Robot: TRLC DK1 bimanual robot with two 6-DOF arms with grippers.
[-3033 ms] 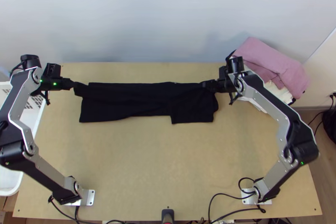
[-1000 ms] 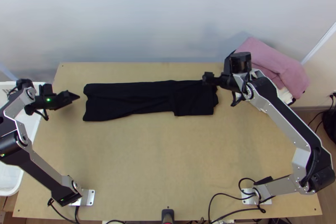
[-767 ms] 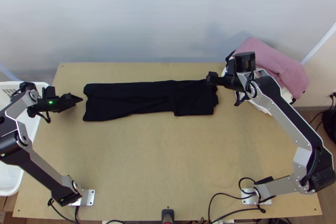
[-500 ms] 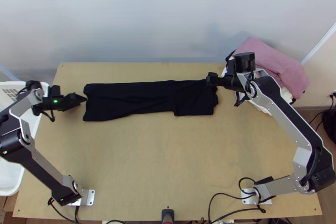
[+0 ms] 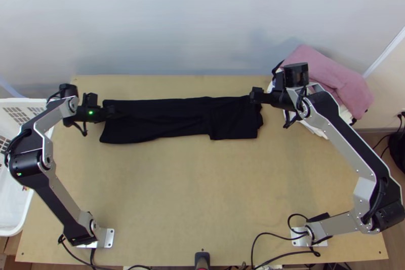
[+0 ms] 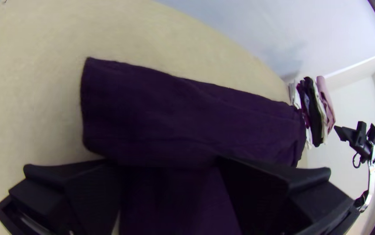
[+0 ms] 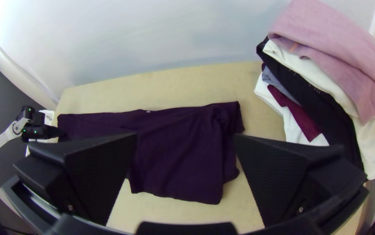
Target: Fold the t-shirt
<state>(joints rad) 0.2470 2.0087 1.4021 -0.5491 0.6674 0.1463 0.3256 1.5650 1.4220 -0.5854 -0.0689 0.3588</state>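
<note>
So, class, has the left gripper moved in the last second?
Yes, rightward in the top view: the left gripper is farther from the table's left edge, over the t-shirt.

The dark cloth t-shirt (image 6: 187, 113) lies in a long, lightly wrinkled band on the light wooden table (image 6: 35, 87), and the left gripper (image 5: 114, 111) has its two wide flat black fingers (image 6: 274, 191) over it — the dark fabric shows in the gap between them, though whether they touch it cannot be made out. The band runs away towards a stack of folded clothes (image 6: 316, 111) in white, black, cream and pink beside a pale wall (image 6: 248, 21), and the black right gripper (image 5: 253, 95) hangs near that stack — on its pale, black-jointed arm (image 6: 372, 174).
</note>
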